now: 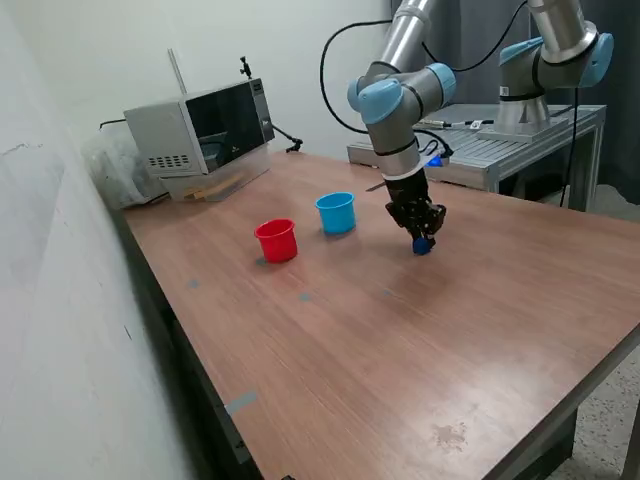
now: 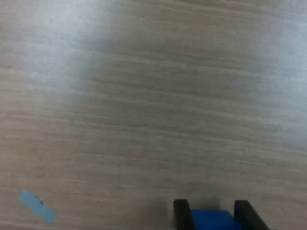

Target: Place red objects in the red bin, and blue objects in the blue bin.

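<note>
My gripper [image 1: 422, 241] is down at the tabletop, to the exterior view's right of the light blue cup [image 1: 337, 212]. A small dark blue cube [image 1: 423, 245] sits between its fingertips. In the wrist view the same cube [image 2: 210, 219] fills the gap between the two black fingers [image 2: 181, 213], so the gripper [image 2: 211, 215] is shut on it. The red cup [image 1: 277, 240] stands upright to the exterior view's left of the blue cup. No red cubes and no second blue cube show in either view.
A microwave [image 1: 200, 127] stands at the table's back left in the exterior view. A second arm's base [image 1: 525, 105] sits on a metal bench behind the table. Small pale tape marks lie on the wood [image 2: 37, 206].
</note>
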